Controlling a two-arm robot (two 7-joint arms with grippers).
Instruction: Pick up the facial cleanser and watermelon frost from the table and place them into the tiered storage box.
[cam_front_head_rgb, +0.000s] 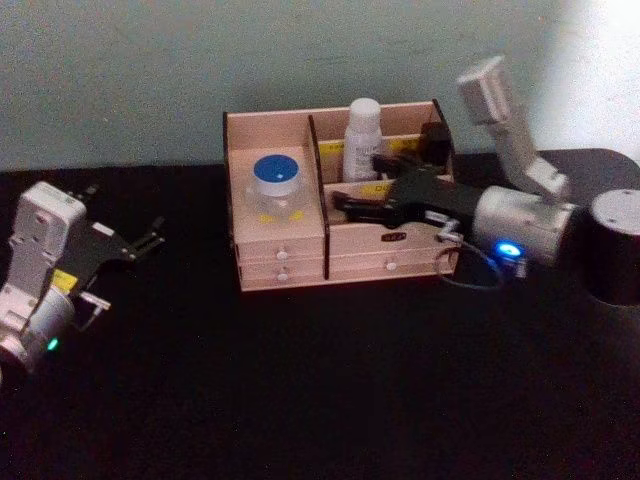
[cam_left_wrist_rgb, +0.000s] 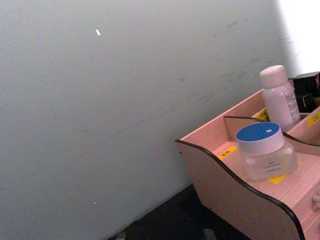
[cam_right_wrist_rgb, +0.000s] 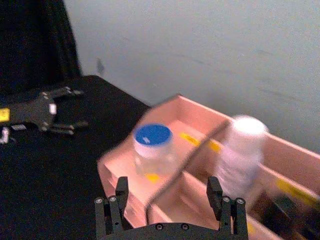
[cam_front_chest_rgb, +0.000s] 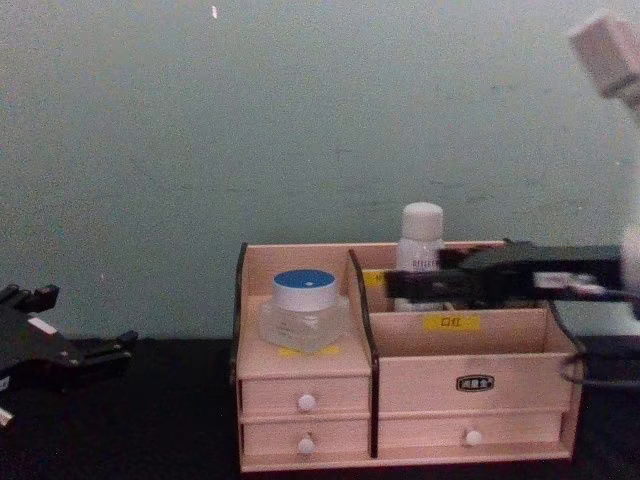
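tiered storage box (cam_front_head_rgb: 285, 262) is seen at table (cam_front_head_rgb: 300, 400) rear, against wall. blue-lidded clear jar (cam_front_head_rgb: 274, 185) is seated in the box's left compartment, above two small drawers. white bottle (cam_front_head_rgb: 362, 138) stands upright in a rear compartment, right of the divider.

right gripper (cam_front_head_rgb: 352, 206) is held over the box's right-hand section, just in front of the white bottle; fingers are spread, nothing pinched betw. them (confirmed in right wrist view, fingertips (cam_right_wrist_rgb: 121, 189) apart).

left gripper (cam_front_head_rgb: 148, 238) is parked low at table's left, well apart from box; fingers open, empty.
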